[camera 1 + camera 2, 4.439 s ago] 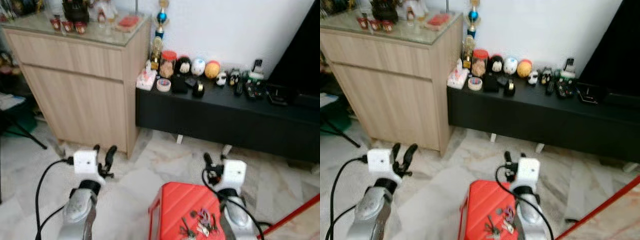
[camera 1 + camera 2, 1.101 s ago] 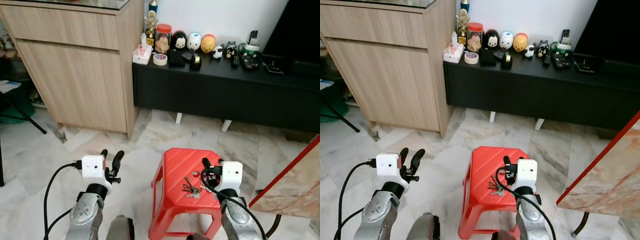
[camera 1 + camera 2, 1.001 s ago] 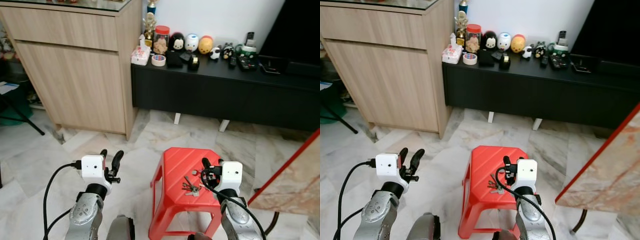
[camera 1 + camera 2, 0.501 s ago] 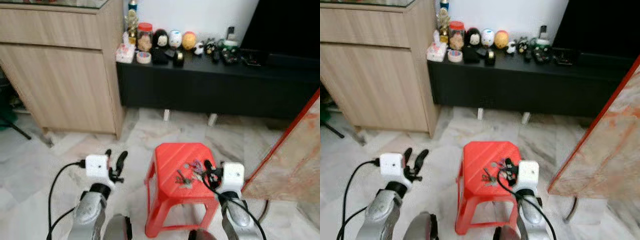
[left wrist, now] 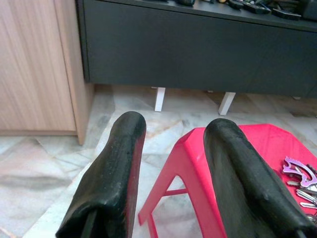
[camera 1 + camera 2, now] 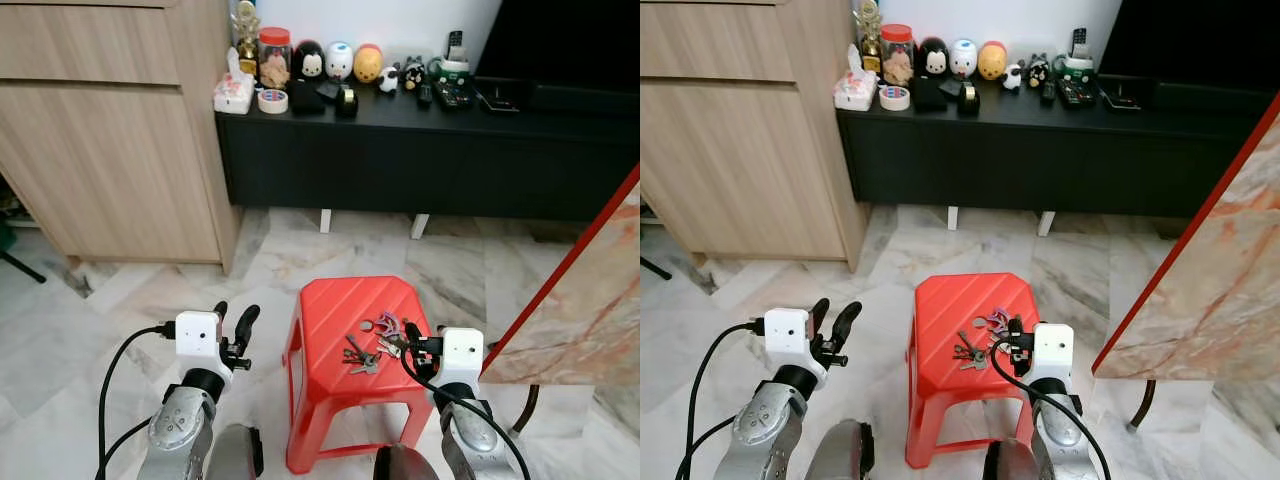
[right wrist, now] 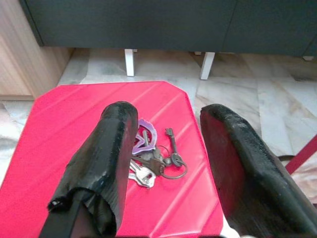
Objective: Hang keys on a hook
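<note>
Nearest, the right claw hovers spread wide above the bunch of metal keys with a purple fob on the red plastic stool; the left claw waits, also parted. The pickup seems at hand: lower and close on the bunch. Farther off stands the long black counter.

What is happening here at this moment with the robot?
The robot stands before a red stool on which a bunch of keys lies, not yet picked up. Its right claw is open and held just above the keys. The left claw is open too, beside the stool, holding nothing.
</note>
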Available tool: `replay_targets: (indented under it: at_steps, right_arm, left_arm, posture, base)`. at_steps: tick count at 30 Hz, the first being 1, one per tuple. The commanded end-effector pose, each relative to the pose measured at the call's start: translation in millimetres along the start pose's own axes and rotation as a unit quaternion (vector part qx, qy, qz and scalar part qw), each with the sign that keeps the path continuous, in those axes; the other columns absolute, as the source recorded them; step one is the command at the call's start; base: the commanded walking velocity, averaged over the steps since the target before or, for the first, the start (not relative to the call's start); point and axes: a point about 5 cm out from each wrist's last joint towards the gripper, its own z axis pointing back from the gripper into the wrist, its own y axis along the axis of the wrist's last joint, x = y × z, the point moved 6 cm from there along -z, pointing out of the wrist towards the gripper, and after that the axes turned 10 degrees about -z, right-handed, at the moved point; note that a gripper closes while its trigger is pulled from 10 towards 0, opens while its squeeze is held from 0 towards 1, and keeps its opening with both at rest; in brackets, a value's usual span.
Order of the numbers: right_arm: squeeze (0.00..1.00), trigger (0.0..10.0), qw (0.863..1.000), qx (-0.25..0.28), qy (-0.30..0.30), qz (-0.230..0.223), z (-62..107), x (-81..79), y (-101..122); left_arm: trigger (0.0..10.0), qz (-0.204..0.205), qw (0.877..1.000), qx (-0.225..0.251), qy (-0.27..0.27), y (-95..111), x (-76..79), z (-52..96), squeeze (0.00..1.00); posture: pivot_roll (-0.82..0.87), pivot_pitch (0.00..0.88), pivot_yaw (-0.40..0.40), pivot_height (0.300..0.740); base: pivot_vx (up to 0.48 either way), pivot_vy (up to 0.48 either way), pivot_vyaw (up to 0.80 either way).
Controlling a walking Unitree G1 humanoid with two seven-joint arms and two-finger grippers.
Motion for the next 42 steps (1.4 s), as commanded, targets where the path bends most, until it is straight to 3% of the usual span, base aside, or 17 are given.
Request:
replay_targets:
  at_steps: [1,7,20,25,30,42]
  right_arm:
    - [0.0,10.0,1.0,0.002,0.002,0.003,1.1,1.7,0.2]
    - [0.0,10.0,1.0,0.006,0.021,0.017,2.8,-3.7,0.4]
    - [0.0,10.0,1.0,0.003,0.01,-0.009,2.6,0.1,-1.1]
    - [0.0,10.0,1.0,0.008,0.024,0.012,2.6,-2.9,1.2]
    - [0.0,10.0,1.0,0.008,0.018,-0.01,2.8,-2.2,1.0]
    - [0.0,10.0,1.0,0.005,0.019,-0.01,2.9,-1.3,-1.0]
  left_arm:
    - [10.0,0.002,1.0,-0.002,-0.002,0.8,0.9,-0.7,0.0]
    - [10.0,0.002,1.0,-0.004,-0.003,0.6,1.1,-1.1,0.0]
    - [10.0,-0.001,1.0,-0.007,-0.008,-0.1,2.9,-1.1,0.0]
    - [10.0,0.0,1.0,-0.007,-0.01,0.0,3.4,-1.1,0.0]
    - [10.0,-0.001,1.0,-0.007,-0.009,-0.2,2.8,-0.9,0.0]
    - [10.0,-0.001,1.0,-0.006,-0.009,0.0,3.5,-1.5,0.0]
  posture:
    - [0.07,0.07,-0.09,0.614]
    - [0.07,0.072,-0.089,0.614]
    - [0.07,0.072,-0.088,0.614]
    - [0.07,0.072,-0.088,0.614]
    - [0.08,0.072,-0.089,0.614]
    - [0.07,0.074,-0.088,0.614]
  base:
    - [0.0,0.0,0.0]
    - [0.0,0.0,0.4]
    - [0.0,0.0,0.18]
    - [0.0,0.0,0.09]
    - [0.241,0.0,0.55]
    - [0.222,0.0,0.0]
